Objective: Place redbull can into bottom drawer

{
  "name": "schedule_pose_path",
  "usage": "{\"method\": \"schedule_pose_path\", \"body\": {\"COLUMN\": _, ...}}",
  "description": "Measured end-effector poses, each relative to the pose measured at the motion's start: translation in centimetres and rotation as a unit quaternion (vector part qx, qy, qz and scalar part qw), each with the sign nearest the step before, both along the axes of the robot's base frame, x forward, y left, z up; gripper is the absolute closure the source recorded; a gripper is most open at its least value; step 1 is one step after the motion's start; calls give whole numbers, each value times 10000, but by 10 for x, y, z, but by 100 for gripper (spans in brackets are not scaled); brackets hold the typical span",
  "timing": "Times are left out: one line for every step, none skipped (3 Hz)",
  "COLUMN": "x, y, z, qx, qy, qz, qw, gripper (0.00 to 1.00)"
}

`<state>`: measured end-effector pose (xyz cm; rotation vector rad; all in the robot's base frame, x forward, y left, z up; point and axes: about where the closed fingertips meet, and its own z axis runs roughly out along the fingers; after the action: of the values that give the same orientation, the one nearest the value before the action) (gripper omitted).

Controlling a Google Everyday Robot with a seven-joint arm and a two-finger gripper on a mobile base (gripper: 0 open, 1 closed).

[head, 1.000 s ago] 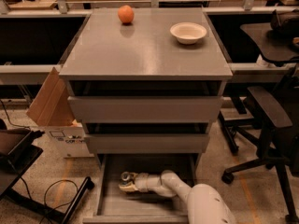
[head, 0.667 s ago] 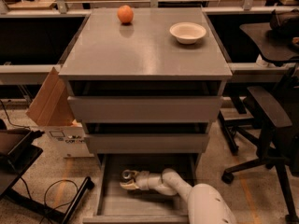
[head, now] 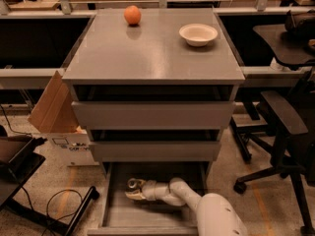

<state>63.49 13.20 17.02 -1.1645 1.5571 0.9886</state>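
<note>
The bottom drawer point(head: 118, 215) of the grey cabinet is pulled open, and my white arm reaches into it from the lower right. My gripper point(head: 135, 191) is inside the drawer, left of middle, low over the grey floor. It is opening at the redbull can point(head: 133, 183). Only the can's shiny silver top and a little of its dark body show at the gripper's tip. The rest of the can is hidden by the gripper.
An orange point(head: 132, 14) and a white bowl point(head: 198, 34) sit on the cabinet top point(head: 147, 58). The two upper drawers point(head: 152, 114) stand slightly out. A cardboard box point(head: 54, 112) is on the left and an office chair point(head: 285, 132) on the right. Cables lie on the floor at the left.
</note>
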Motion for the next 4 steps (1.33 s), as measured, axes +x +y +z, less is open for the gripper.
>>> {"method": "schedule_pose_path", "body": {"x": -2, "y": 4, "z": 0, "qx": 10, "qy": 8, "qz": 24, "qw": 10000, "gripper": 4}}
{"method": "schedule_pose_path", "body": {"x": -2, "y": 5, "z": 0, "qx": 13, "qy": 11, "qz": 31, "qw": 10000, "gripper": 0}}
{"method": "schedule_pose_path", "body": {"x": -3, "y": 3, "z": 1, "qx": 24, "qy": -6, "qz": 35, "qw": 10000, "gripper": 0}}
{"method": "schedule_pose_path", "body": {"x": -22, "y": -13, "z": 21, "qx": 150, "qy": -219, "qz": 93, "qw": 9996, "gripper": 0}}
